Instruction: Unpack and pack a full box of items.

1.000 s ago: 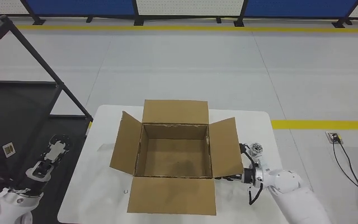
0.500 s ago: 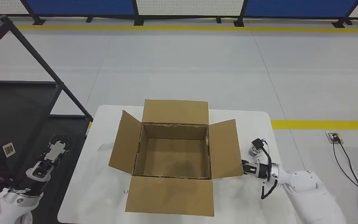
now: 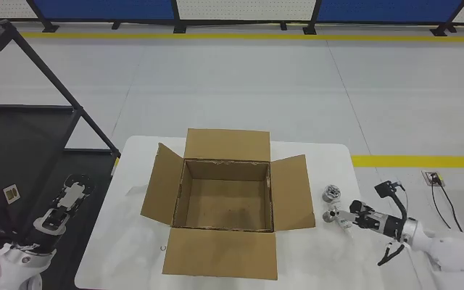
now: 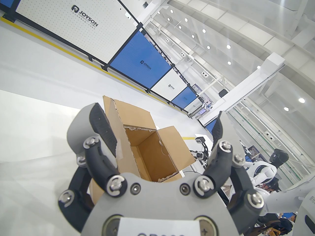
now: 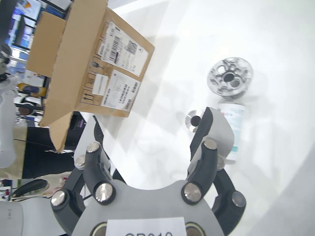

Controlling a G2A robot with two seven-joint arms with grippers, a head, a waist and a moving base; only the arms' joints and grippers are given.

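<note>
While the cardboard box [image 3: 290,192] stands open with its flaps spread in the middle of the counter [image 3: 326,257], I see my right end effector [image 5: 152,128] low over the counter to the box's right, fingers apart around nothing. Just beside one finger lie a small metal disc [image 5: 194,121], a white tube [image 5: 233,128] and a spoked metal wheel [image 5: 230,76]. My left end effector [image 4: 160,124], fingers also apart, hangs beyond the counter's left edge, well apart from the box.

Barcode labels [image 5: 123,47] on box [image 5: 73,45] side, print too small to read; logo lettering on wall panels [image 4: 61,20].
</note>
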